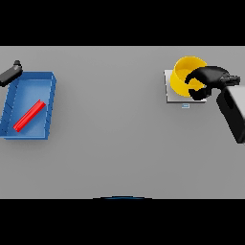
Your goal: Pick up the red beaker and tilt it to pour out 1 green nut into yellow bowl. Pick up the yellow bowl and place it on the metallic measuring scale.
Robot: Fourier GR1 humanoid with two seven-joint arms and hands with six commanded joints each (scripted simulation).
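- Releasing cleanly is judged to be the step in hand: the yellow bowl [185,76] is seen upright on the metallic measuring scale [171,95], at about two o'clock in the view, so the fingers should be eased apart and the hand lifted straight off, without the rim being dragged.
- The red beaker [28,115] is seen lying on its side in the blue tray [51,95] at about nine o'clock, its long axis run from lower left to upper right; which end is the mouth cannot be told.
- The right hand [206,82] is curled round the bowl's rim on the three o'clock side, fingers and thumb pinching it.
- No green nut can be made out in the bowl.
- The left hand [11,72] is seen at ten o'clock, just beyond the tray's far corner; whether its fingers are spread cannot be told.
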